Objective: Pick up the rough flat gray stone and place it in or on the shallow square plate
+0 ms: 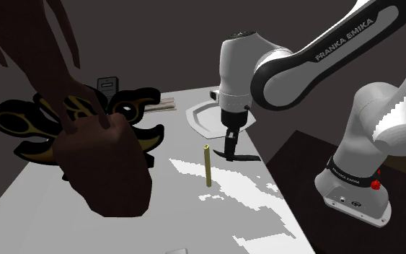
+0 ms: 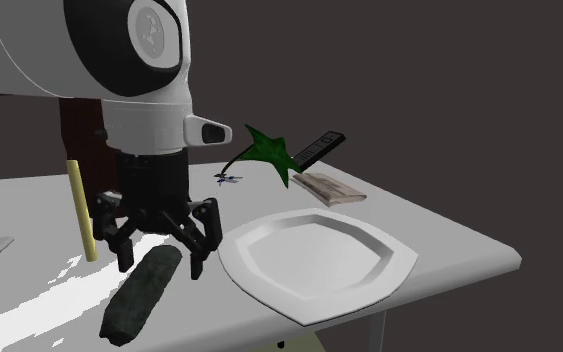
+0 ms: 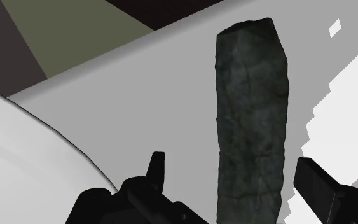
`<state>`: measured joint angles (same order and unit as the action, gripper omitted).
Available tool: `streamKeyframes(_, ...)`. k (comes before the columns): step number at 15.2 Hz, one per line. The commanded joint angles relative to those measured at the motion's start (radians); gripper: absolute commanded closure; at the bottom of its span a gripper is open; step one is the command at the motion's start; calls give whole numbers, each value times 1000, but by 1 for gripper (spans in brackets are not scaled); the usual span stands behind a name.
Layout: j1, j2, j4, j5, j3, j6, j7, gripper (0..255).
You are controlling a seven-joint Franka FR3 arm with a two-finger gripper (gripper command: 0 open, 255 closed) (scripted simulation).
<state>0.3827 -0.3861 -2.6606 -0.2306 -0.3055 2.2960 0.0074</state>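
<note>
Table (image 1: pixel 86 231) of pale grey carries everything, with bright white patches around the pincer. White arm (image 1: pixel 324 50) rises from its stand, bends over at the elbow and drops its last link straight down, so the wrist stands upright over the table. A large dark brown lump (image 1: pixel 107 173) fills the near side of the shoulder view, well away from the pincer. I cannot make out what it is, and it hides part of a black and gold shape (image 1: pixel 21 119) behind it.

The white square plate (image 2: pixel 314 260) is shallow. It lies just beside the pincer with its rim close to one finger, and it carries nothing.

The stone (image 2: pixel 144 290) is long, rough and dark grey. It lies flat on the table with one end under the pincer, and the rest stretches out past the fingertips. It lies apart from the plate. In the shoulder view the pincer covers most of it, leaving a dark sliver.

The black pincer (image 2: pixel 159 240) points down with its fingers (image 3: pixel 317 184) spread wide. They straddle the stone's end, and the wrist view shows a gap on each side, so nothing is gripped.

A thin yellow stick (image 2: pixel 79 210) stands upright near the pincer, on the side away from the plate.
</note>
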Motion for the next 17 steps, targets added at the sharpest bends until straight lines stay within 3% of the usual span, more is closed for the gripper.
streamKeyframes(1,0,0,0,0,0,1,0,0)
streamKeyframes(2,0,0,0,0,0,0,0,0)
streamKeyframes(3,0,0,0,0,0,0,0,255)
streamKeyframes(12,0,0,0,0,0,1,0,255)
streamKeyframes(17,1,-46,36,4,11,-81,2,255)
